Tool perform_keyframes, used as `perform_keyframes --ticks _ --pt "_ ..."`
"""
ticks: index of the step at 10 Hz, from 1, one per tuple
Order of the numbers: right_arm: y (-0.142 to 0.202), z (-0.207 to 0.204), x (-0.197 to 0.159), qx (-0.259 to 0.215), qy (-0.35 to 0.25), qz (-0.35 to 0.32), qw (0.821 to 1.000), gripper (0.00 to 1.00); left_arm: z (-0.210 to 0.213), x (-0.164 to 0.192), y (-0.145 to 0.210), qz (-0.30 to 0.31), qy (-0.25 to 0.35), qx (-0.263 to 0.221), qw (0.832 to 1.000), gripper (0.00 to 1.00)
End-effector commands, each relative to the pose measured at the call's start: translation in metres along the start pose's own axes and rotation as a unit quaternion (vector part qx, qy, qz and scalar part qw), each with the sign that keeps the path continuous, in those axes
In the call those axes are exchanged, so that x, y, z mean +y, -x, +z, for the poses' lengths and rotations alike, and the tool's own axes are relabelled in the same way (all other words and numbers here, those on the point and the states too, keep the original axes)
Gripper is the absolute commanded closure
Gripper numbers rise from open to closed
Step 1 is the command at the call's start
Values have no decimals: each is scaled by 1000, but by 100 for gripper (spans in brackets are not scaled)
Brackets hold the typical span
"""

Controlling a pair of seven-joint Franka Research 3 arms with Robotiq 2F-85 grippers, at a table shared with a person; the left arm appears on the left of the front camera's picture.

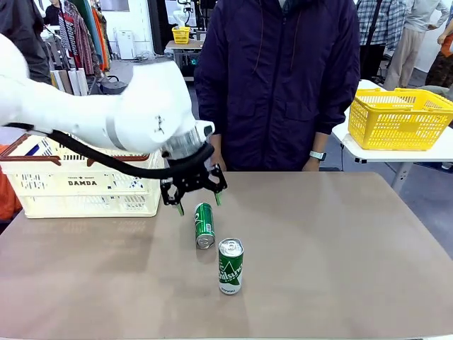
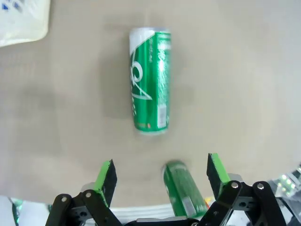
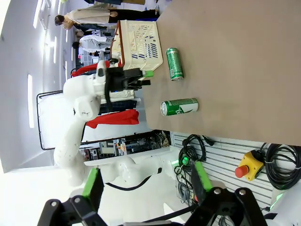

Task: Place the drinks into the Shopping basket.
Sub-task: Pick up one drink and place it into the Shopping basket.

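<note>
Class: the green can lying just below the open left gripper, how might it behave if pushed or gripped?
The green can lies on its side, so a sideways nudge would probably roll it. Its glossy metal wall may slip in a grip, and a hard squeeze might dent it.

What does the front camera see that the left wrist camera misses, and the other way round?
Front view: the person across the table and a yellow basket farther back. Left wrist view: a close look down between the left claw's green pads. Both: that open claw, the brown table, the cream Shopping basket, the lying green can and the standing green can.
</note>
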State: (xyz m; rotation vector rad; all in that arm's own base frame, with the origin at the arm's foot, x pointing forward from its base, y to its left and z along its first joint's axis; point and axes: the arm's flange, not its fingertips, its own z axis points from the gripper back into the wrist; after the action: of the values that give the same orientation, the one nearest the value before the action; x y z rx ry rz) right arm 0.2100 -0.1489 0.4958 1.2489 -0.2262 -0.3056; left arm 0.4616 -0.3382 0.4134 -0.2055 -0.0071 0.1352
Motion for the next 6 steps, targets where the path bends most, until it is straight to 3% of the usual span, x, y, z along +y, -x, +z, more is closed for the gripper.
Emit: perform_keyframes --ticks 1,2,4,6 --pt "0 2 3 -1 -10 6 1000 0 -24 -12 -18 11 2 -8 1000 0" --pt "0 2 3 -1 -10 6 1000 0 -43 -14 -24 -1 25 -1 1000 0" --pt "0 2 3 -1 -10 6 1000 0 -80 -13 -38 39 4 -23 999 0" --pt "0 2 3 -1 -10 6 1000 0 -101 -14 -45 51 -23 1 998 0"
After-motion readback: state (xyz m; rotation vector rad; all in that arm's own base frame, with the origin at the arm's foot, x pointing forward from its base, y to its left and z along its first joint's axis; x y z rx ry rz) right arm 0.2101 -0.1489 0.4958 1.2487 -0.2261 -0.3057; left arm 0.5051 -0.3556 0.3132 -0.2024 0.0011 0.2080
